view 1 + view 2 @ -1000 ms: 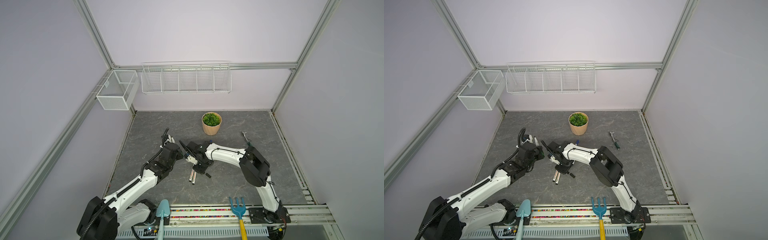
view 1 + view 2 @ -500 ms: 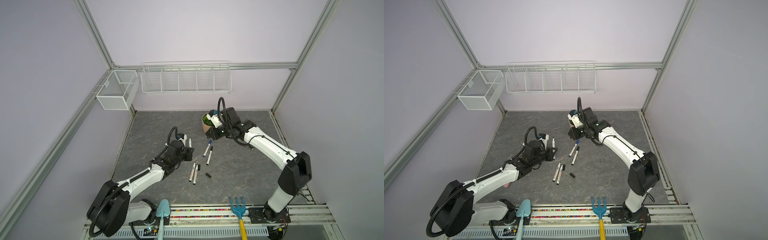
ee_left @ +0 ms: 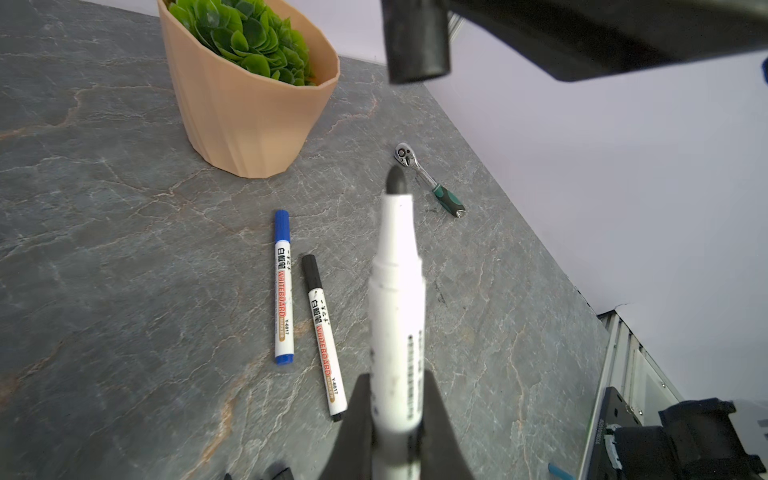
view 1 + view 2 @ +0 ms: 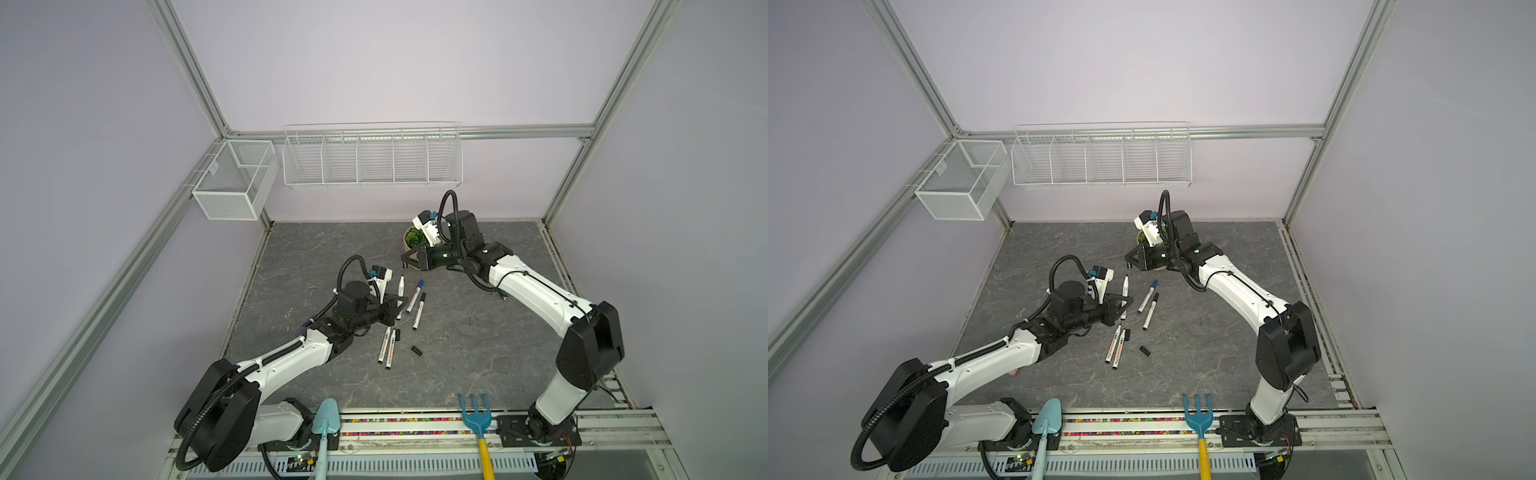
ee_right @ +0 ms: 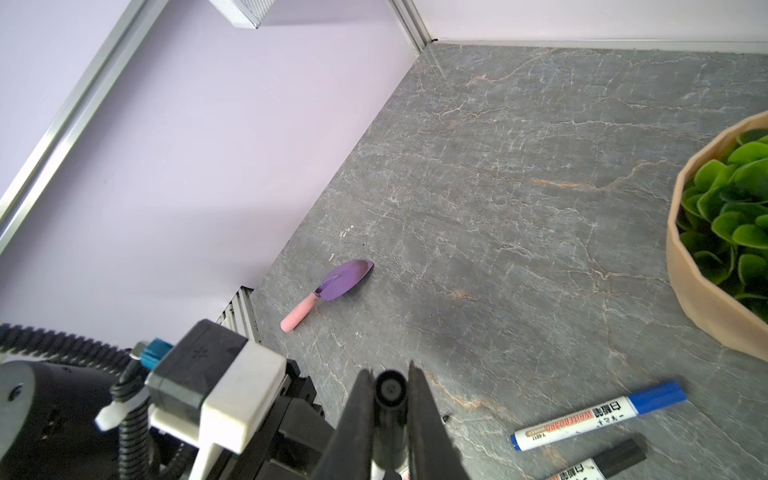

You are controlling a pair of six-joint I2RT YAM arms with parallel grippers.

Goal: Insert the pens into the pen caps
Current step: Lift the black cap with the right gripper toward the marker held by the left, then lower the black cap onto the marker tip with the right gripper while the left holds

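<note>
Gripping: left hand (image 3: 395, 380) clamped on uncapped pen (image 3: 397, 291) | right hand (image 5: 388, 370) clamped on black cap (image 5: 390, 390)

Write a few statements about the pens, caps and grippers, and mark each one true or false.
1. The left gripper is shut on an uncapped pen. True.
2. The right gripper holds nothing. False: it is shut on a black cap.
3. The blue pen lies on the table with its cap on. True.
4. The uncapped pen's tip sits inside the black cap. False: the left wrist view shows a clear gap between them.
5. A loose cap lies on the table, apart from the pens. True.
</note>
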